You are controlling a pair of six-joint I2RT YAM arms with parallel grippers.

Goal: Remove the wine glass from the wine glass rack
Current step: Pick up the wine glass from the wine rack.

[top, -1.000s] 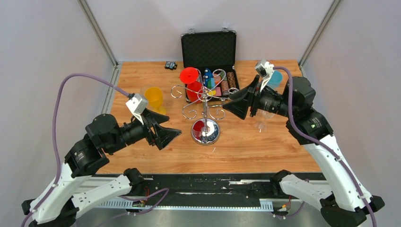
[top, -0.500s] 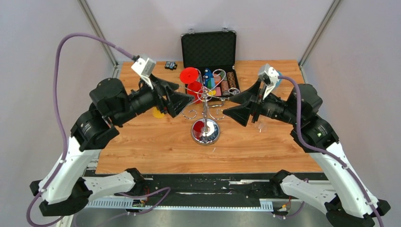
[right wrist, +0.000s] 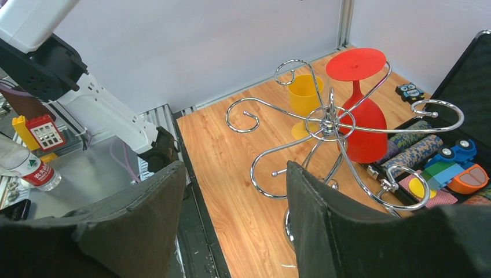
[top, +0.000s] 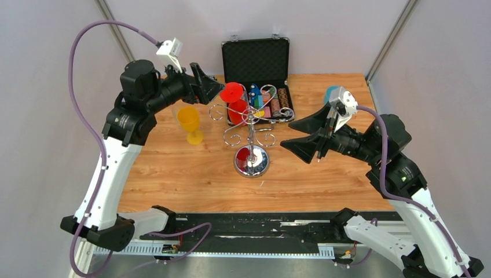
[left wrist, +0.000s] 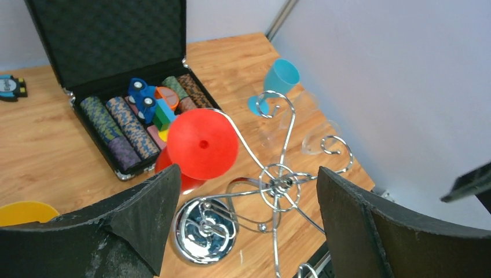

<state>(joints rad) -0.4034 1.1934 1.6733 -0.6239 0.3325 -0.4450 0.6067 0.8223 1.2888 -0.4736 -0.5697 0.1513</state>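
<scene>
- Left gripper (top: 213,91): raised over the back left of the table (top: 301,185), fingers spread wide with nothing between them. It sits just left of the red glass's foot and has no hold on it.
- Yellow glass (top: 189,120): plastic, upright on the table, left of the rack and below the left arm.
- Red wine glass (top: 234,107): hangs upside down from a curled wire arm on the rack's back left side, round foot on top and bowl pointing down. Neither gripper touches it.
- Wine glass rack (top: 250,124): chrome stand at mid-table with a round mirrored base, thin pole and curled arms. The red glass is the only item seen hanging on it.
- Black case (top: 255,58): lid open, at the back edge behind the rack. It holds rows of chips and some coloured toy pieces.
- Right gripper (top: 286,134): level with the rack's arms and just to their right, fingers apart and empty, pointing at the rack.
- Blue glass (top: 331,92): upright at the back right, behind the right arm.
</scene>
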